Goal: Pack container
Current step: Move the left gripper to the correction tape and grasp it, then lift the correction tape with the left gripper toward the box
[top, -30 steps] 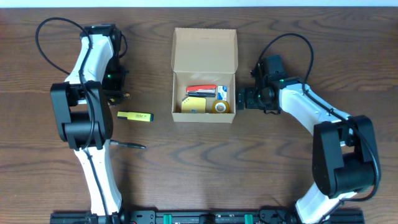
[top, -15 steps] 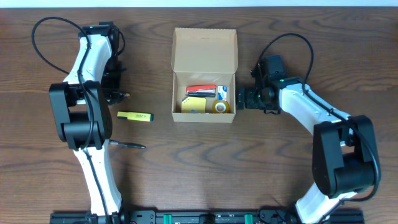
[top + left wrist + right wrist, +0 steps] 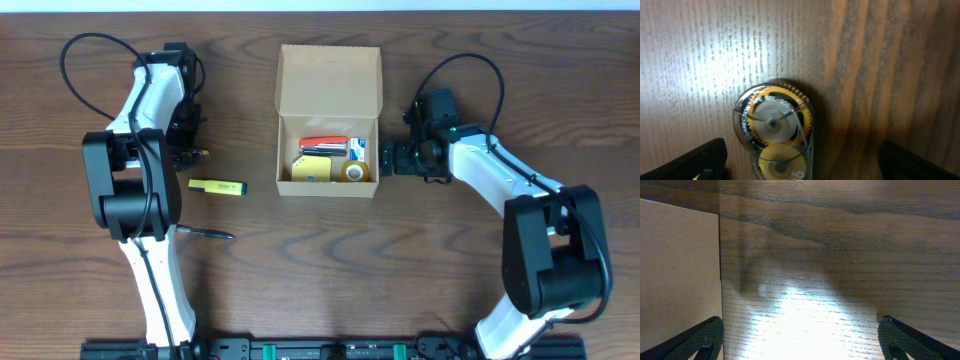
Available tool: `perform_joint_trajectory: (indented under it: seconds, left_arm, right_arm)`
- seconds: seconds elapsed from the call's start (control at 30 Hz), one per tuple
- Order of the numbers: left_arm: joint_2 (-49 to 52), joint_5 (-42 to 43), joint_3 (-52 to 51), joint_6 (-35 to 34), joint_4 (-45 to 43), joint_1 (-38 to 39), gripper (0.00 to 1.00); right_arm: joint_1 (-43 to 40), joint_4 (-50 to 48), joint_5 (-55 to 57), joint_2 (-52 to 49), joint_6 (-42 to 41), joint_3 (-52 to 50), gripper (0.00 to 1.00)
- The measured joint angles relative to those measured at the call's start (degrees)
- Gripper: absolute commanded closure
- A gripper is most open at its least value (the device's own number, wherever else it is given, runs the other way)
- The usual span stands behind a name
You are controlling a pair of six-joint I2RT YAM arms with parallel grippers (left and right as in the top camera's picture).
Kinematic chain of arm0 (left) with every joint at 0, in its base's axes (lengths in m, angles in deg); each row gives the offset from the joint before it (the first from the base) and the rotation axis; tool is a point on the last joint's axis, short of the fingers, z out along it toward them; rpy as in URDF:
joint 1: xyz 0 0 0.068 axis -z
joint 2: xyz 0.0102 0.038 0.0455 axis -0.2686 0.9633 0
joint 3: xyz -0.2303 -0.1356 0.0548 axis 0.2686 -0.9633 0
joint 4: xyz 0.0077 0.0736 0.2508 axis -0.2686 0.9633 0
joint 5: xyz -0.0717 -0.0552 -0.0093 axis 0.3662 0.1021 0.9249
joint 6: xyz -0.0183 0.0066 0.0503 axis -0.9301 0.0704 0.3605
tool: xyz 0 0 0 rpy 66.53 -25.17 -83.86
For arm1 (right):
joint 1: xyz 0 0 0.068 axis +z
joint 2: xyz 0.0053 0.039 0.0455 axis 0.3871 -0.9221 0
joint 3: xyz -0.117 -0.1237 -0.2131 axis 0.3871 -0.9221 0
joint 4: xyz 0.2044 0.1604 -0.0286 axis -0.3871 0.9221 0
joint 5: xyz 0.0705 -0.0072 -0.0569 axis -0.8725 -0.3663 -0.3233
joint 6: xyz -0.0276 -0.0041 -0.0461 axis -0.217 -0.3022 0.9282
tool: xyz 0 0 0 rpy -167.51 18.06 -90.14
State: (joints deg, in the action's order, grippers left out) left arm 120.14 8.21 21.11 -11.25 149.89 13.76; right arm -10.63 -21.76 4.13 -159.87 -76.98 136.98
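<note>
Tan-brown cardboard box [image 3: 329, 75] sits open on the wooden table [image 3: 400, 280], its small contents [image 3: 330, 162] plainly visible. Left gripper [image 3: 802, 167] gapes empty over a clear-and-yellow plastic correction-tape dispenser [image 3: 774, 125], cut off below; right gripper [image 3: 390, 158] gapes empty beside the box.

My two arms match: the left arm [image 3: 150, 95] and right arm [image 3: 490, 170] both have white shells between chunky black joints. Behind the jaws, a thin black cable [image 3: 75, 50] loops off each. The fingers [image 3: 702, 160] are matte black with slanted edges. A small green light [image 3: 452, 128] glows just behind the right jaws.
</note>
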Motion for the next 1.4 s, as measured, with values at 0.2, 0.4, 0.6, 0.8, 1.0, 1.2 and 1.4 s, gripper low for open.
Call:
perform_joint_trajectory:
  seconds: [0.2, 0.4, 0.6, 0.8, 1.0, 1.2, 1.4]
  left_arm:
    - [-1.53, 0.22, -3.17, 1.07, -6.16, 0.0, 0.03]
    - [-2.05, 1.16, -4.33, 1.51, -9.05, 0.0, 0.04]
    - [-2.4, 2.51, -5.29, 2.78, -11.78, -0.07, 0.2]
    - [-2.54, 3.98, -5.35, 4.24, -11.78, 0.0, 0.5]
    - [-2.6, 4.81, -5.35, 4.98, -11.65, 0.02, 0.64]
    - [-2.78, 4.98, -5.38, 5.79, -11.61, 0.15, 0.79]
    - [-4.13, 4.22, -7.06, 10.03, -11.65, 1.25, 0.94]
  right_arm:
    - [0.0, 0.0, 0.0, 0.0, 0.0, 0.0, 0.01]
    - [0.0, 0.0, 0.0, 0.0, 0.0, 0.0, 0.01]
    - [0.0, 0.0, 0.0, 0.0, 0.0, 0.0, 0.01]
    - [0.0, 0.0, 0.0, 0.0, 0.0, 0.0, 0.01]
    - [0.0, 0.0, 0.0, 0.0, 0.0, 0.0, 0.01]
    - [0.0, 0.0, 0.0, 0.0, 0.0, 0.0, 0.01]
    - [0.0, 0.0, 0.0, 0.0, 0.0, 0.0, 0.01]
